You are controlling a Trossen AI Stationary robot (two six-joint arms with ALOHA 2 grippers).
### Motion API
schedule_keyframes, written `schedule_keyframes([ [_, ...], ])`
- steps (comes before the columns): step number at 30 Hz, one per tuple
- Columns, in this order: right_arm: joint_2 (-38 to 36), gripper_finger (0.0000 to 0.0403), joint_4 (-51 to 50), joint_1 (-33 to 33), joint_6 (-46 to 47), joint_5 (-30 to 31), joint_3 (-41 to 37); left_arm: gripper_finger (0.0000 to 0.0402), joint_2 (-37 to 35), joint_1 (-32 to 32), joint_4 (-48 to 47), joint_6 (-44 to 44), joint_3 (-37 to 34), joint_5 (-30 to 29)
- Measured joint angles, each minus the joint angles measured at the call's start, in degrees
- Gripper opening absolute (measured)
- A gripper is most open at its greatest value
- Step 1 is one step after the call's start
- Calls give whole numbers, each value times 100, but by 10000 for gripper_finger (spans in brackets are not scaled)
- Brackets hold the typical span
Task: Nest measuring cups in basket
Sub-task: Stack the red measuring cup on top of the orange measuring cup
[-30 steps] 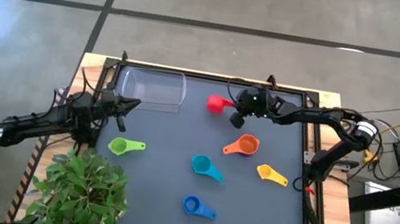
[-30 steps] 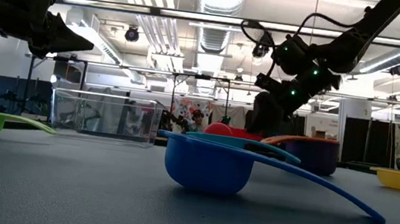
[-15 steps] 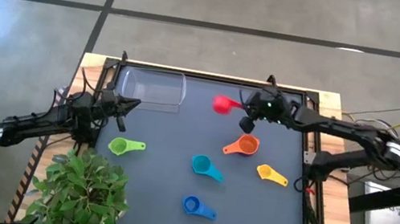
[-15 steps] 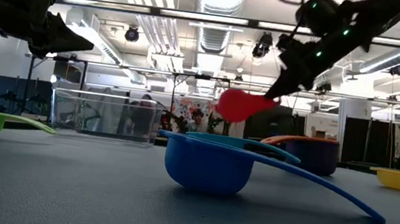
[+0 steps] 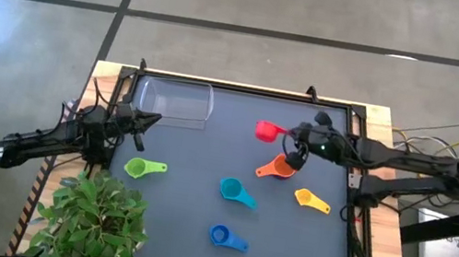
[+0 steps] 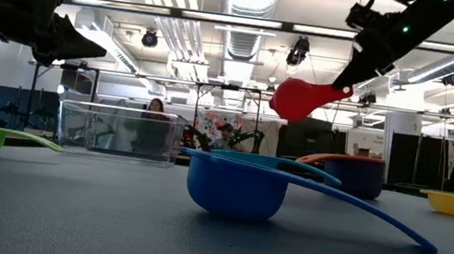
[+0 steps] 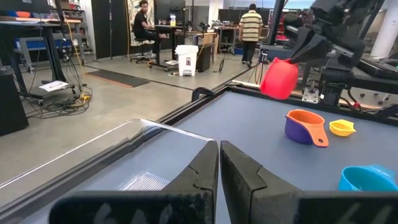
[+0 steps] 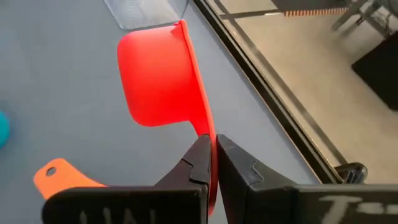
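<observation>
Red plastic, the largest-looking measuring cup [image 5: 265, 132] hangs in the air, pinched by its flat handle between the closed fingers of the right gripper [image 5: 291, 139]; the right wrist view shows the handle clamped edge-on between the two pads, bowl [image 8: 155, 78] turned sideways. Only the low view makes its height plain: the cup [image 6: 298, 99] sits well above the mat, higher than every cup on it. From above it lies between the basket [image 5: 176, 102] and the orange cup [image 5: 279, 167], which the left wrist view shows nested in a purple one [image 7: 299, 127]. Teal [image 5: 233, 190], yellow [image 5: 309, 199], blue [image 5: 224, 236] and green [image 5: 141, 168] cups lie well apart across the grey mat, leaving open room toward the basket, which sits near the far left corner by the black raised edge. The clear tub looks to hold no cups. The left gripper [image 5: 144, 126] waits just beside the basket, fingers nearly touching, gripping nothing. A potted plant [image 5: 93, 218] covers the near left corner.
</observation>
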Motion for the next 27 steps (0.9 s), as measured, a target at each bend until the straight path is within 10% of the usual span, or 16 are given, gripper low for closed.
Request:
schedule_keyframes([
  [27,-91,8,-1937,2211,682,1954,-2,0,0,1,0,0,0,0],
])
